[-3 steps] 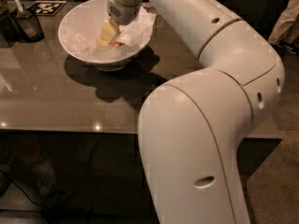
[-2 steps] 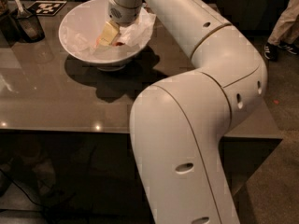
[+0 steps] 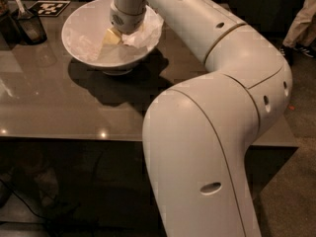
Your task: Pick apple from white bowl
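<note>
The white bowl (image 3: 84,46) stands at the back left of the dark table (image 3: 59,107), lined with crumpled white paper (image 3: 148,26). My gripper (image 3: 111,37) reaches down into the bowl from above, its wrist (image 3: 127,11) over the bowl's middle. The apple is hidden, and no red fruit shows in the bowl. My big white arm (image 3: 217,132) fills the right half of the view.
A dark cup with a utensil (image 3: 28,24) stands at the table's far left. A black-and-white marker tag (image 3: 51,7) lies behind the bowl. A person's leg (image 3: 302,19) is at the far right. The table's front edge runs along the lower left.
The arm's elbow and forearm have swung closer and to the right in the view. The gripper stays down inside the bowl at about the same spot.
</note>
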